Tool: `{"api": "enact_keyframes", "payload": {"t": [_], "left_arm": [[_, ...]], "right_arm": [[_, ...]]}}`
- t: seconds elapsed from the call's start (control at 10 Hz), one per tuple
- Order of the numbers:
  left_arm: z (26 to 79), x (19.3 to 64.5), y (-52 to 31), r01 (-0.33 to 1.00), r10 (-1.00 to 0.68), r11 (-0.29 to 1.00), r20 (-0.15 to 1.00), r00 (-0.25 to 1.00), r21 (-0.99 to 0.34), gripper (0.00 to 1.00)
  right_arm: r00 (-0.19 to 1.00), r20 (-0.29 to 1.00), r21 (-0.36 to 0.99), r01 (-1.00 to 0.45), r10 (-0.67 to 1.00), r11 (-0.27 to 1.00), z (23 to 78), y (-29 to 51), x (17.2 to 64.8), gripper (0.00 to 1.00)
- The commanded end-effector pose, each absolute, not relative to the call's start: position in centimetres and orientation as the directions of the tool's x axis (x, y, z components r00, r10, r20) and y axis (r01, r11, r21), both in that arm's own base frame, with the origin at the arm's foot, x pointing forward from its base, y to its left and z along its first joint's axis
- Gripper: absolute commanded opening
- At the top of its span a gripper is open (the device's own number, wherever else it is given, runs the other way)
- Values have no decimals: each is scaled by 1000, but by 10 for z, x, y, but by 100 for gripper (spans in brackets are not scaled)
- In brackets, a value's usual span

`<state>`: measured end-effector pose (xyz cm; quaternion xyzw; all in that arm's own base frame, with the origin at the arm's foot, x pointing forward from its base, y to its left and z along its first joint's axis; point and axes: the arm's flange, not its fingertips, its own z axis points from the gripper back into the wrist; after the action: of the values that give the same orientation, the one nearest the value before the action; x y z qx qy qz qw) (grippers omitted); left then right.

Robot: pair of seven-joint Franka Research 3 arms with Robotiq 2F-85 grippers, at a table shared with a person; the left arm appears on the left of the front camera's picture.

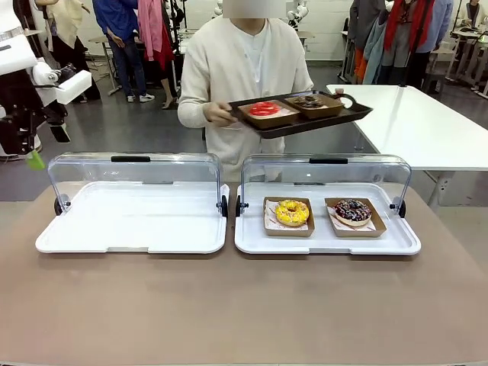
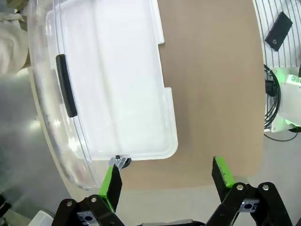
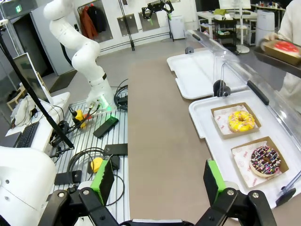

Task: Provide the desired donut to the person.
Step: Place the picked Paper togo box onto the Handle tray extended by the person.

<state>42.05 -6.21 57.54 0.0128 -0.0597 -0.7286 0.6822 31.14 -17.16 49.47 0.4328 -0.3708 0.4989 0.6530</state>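
Two white display trays (image 1: 133, 242) are seen side by side on the brown table (image 1: 244, 305), both with clear lids lifted. At the far side the person (image 1: 244, 76) holds a dark tray (image 1: 305, 122) with two donuts. Inside the right tray, a yellow donut (image 1: 292, 212) lies left of a chocolate sprinkled donut (image 1: 352, 210), each flat in a cardboard boat. Being round, no long axis is shown. They are judged soft, light and sticky, so the stiff boat rim should be gripped. The left gripper (image 2: 167, 181) and right gripper (image 3: 157, 181) are spread wide, holding nothing.
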Motion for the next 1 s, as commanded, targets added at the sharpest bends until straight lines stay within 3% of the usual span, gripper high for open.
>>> {"api": "enact_keyframes", "payload": {"t": [0.0,0.9], "left_arm": [[577,419,-63,992,-996,-58,61,-64,108,100],[576,421,-63,992,-996,-64,61,-70,105,100]], "right_arm": [[218,922,188,-975,321,121,495,-172,312,100],[218,922,188,-975,321,121,495,-172,312,100]]}}
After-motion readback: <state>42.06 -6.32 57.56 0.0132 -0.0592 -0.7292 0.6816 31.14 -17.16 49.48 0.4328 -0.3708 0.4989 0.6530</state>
